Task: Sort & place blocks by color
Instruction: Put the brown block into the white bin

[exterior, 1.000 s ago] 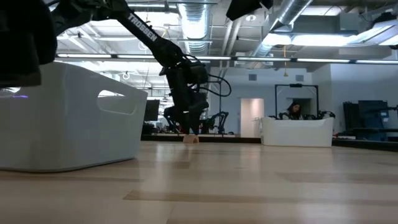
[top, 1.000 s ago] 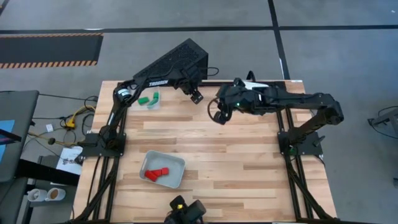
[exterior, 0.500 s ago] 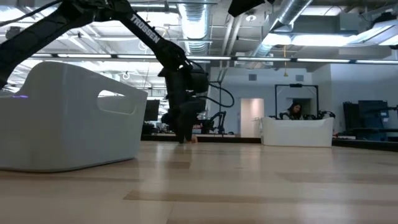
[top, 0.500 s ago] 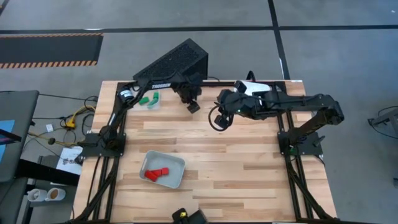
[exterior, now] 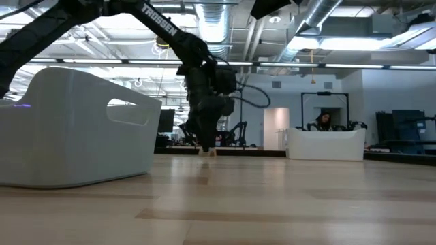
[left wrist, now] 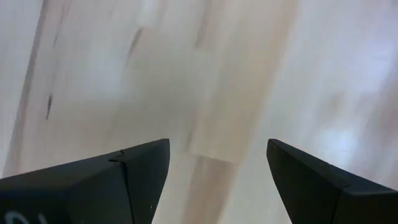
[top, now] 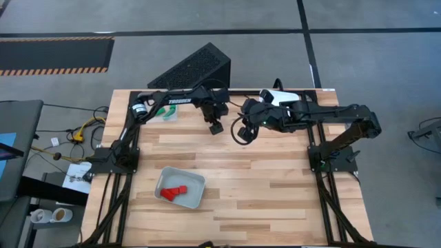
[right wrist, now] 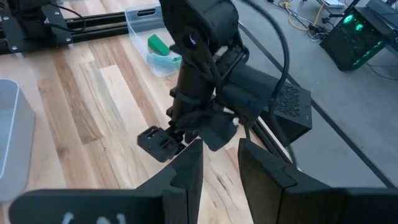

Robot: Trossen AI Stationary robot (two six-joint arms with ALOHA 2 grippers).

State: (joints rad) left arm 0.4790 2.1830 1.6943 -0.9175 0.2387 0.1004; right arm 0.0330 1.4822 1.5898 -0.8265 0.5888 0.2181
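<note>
A plain light wood block (left wrist: 214,134) lies flat on the table; in the low view the block (exterior: 208,152) sits right under my left gripper (exterior: 204,144). My left gripper (top: 216,127) (left wrist: 218,143) is open, pointing down, with one finger on either side of the block and a gap to each. My right gripper (top: 241,132) (right wrist: 221,163) hovers just right of it, open by a narrow gap and holding nothing. Green blocks (top: 165,110) (right wrist: 158,45) lie in a translucent tray. Red blocks (top: 174,192) lie in a grey tray (top: 196,180).
A black perforated box (top: 193,69) stands at the far edge behind the green tray. The grey tray's wall (exterior: 75,129) fills the low view's left. The two grippers are close together mid-table. Bare wood lies on the table's right half (top: 275,179). A person sits far off in the room (exterior: 320,122).
My left gripper has moved from near the far edge toward the table's middle and come over the light wood block, staying open. My right gripper has drifted slightly toward the near edge.
</note>
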